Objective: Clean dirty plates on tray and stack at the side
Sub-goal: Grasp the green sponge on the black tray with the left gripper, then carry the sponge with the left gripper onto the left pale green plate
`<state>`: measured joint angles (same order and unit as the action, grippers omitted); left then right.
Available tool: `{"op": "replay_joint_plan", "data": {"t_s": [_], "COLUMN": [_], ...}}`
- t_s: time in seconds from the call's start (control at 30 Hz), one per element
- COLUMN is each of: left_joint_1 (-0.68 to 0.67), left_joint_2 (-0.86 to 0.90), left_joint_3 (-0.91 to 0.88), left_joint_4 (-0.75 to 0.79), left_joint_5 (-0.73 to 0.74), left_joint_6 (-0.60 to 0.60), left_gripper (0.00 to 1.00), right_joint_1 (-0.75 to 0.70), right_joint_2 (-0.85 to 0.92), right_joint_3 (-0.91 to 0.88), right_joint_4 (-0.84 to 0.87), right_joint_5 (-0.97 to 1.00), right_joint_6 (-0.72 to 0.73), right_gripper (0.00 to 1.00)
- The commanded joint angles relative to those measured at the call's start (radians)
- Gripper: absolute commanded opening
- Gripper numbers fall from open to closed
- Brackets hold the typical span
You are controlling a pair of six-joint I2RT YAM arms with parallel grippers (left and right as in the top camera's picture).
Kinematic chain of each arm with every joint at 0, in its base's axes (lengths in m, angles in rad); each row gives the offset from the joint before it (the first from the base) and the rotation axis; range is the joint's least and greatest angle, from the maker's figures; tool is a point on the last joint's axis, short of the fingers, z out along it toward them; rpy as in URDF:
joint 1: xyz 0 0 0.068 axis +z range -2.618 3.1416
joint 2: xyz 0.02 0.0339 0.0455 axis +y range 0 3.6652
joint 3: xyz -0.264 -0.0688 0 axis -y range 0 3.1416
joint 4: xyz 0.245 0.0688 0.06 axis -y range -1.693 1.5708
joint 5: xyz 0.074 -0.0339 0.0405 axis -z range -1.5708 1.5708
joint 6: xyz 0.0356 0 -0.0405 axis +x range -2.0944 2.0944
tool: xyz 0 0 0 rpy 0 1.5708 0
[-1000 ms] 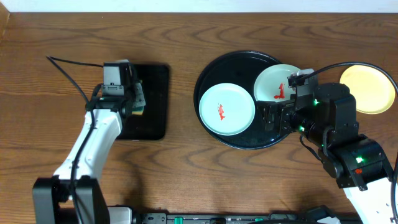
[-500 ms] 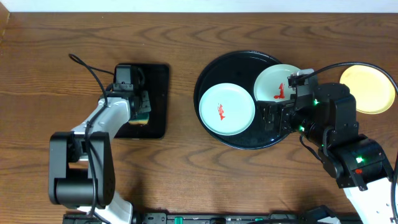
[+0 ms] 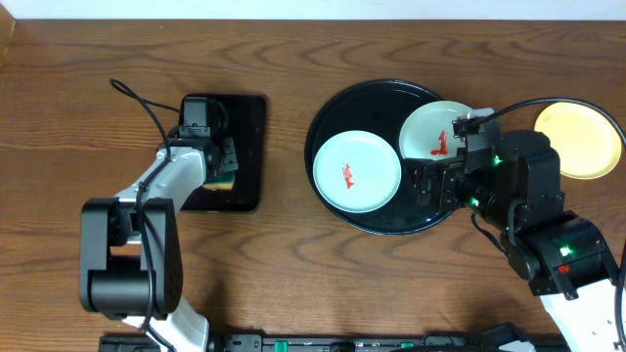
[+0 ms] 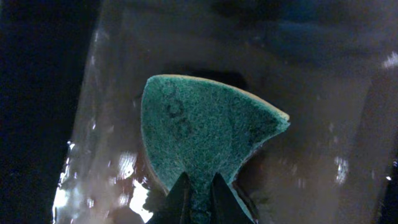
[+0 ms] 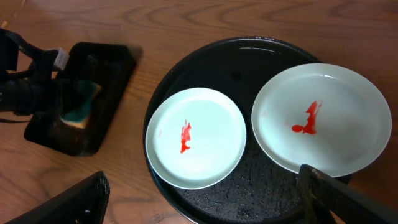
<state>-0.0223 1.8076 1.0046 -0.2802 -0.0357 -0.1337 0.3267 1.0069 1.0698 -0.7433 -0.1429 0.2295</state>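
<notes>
Two pale mint-white plates lie on the round black tray (image 3: 337, 108), each with a red smear: one at the left (image 3: 356, 172) (image 5: 196, 137), one at the back right (image 3: 437, 130) (image 5: 320, 118). The pale yellow plate (image 3: 579, 140) lies on the table to the right of the tray. My left gripper (image 4: 200, 193) (image 3: 223, 166) is shut on a green sponge (image 4: 205, 127) over the rectangular black tray (image 3: 246, 156). My right gripper (image 5: 199, 205) is open and empty above the round tray's right side.
The rectangular black tray (image 5: 99, 93) lies left of the round tray, with wood table between them. A black cable (image 3: 147, 110) trails behind the left arm. The table's back edge runs along the top.
The left arm has come down over the rectangular tray with its fingers closed on the sponge. The right arm and the plates have not moved.
</notes>
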Motion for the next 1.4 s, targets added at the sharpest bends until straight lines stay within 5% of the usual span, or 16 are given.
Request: {"op": "replay_joint_plan", "data": {"t_s": [0.0, 0.27, 0.83, 1.13, 1.37], "left_joint_1": [0.005, 0.005, 0.003, -0.002, -0.169], "left_joint_2": [-0.104, -0.369, -0.385, -0.491, -0.465], "left_joint_3": [-0.042, -0.042, -0.042, -0.042, -0.042], "left_joint_4": [-0.055, -0.070, -0.130, -0.100, -0.031], "left_joint_5": [0.029, 0.000, 0.029, 0.117, 0.190], "left_joint_6": [-0.009, -0.008, -0.035, -0.070, -0.143], "left_gripper": [0.07, 0.07, 0.07, 0.07, 0.07], "right_joint_1": [0.009, 0.009, 0.009, 0.009, 0.009], "right_joint_2": [-0.005, -0.005, 0.168, 0.473, 0.666], "right_joint_3": [0.009, 0.009, 0.002, -0.004, -0.004], "right_joint_4": [0.003, 0.003, -0.073, -0.060, 0.011], "right_joint_5": [-0.004, -0.004, -0.004, -0.019, -0.019], "right_joint_6": [-0.006, -0.006, 0.022, 0.160, 0.237], "right_gripper": [0.94, 0.94, 0.89, 0.55, 0.40]}}
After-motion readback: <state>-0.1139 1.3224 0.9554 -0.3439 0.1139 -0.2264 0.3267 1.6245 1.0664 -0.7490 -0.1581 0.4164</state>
